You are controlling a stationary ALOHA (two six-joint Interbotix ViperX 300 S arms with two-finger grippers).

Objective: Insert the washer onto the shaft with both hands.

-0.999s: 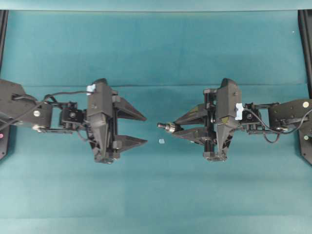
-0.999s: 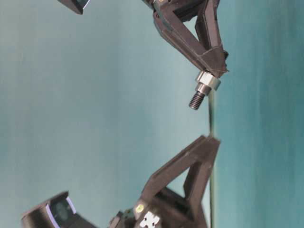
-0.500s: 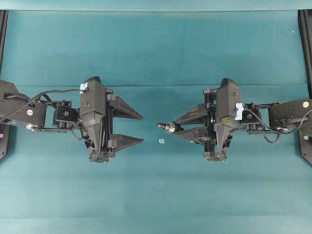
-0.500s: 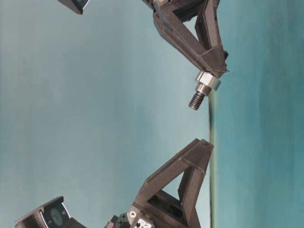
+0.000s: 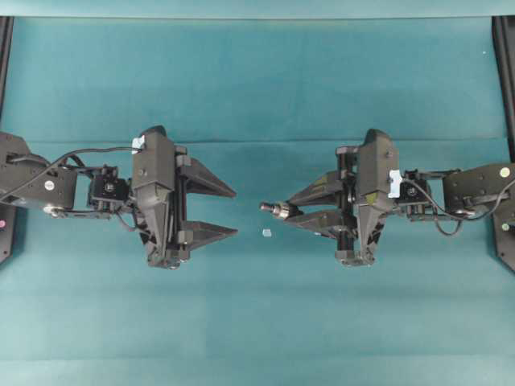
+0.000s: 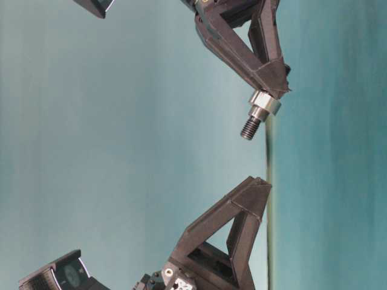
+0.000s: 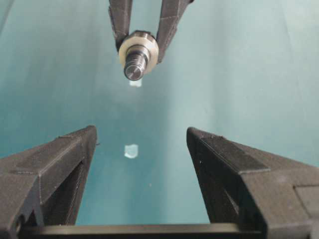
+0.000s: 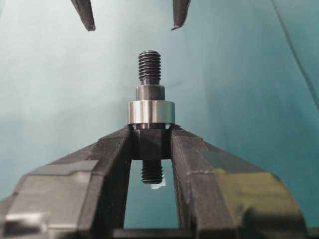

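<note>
My right gripper (image 5: 288,211) is shut on the shaft (image 5: 273,210), a dark stepped rod held tilted above the cloth, pointing left and up. The washer (image 5: 282,211) sits around the shaft just ahead of the fingertips. In the right wrist view the silvery washer (image 8: 150,112) rests on the fingertips, and the shaft's threaded end (image 8: 150,67) sticks out beyond it. My left gripper (image 5: 236,212) stands open and empty, facing the shaft with a gap between them. From the left wrist view the washer (image 7: 140,45) and the shaft tip (image 7: 134,69) show end-on, ahead of the open left gripper (image 7: 141,132).
A tiny pale fleck (image 5: 266,233) lies on the teal cloth (image 5: 257,322) between the grippers, below the shaft. Black frame rails run along the left edge (image 5: 5,48) and the right edge (image 5: 505,72).
The left gripper drew back a little to the left, away from the shaft, then held still. The right gripper, shaft and washer have not moved.
</note>
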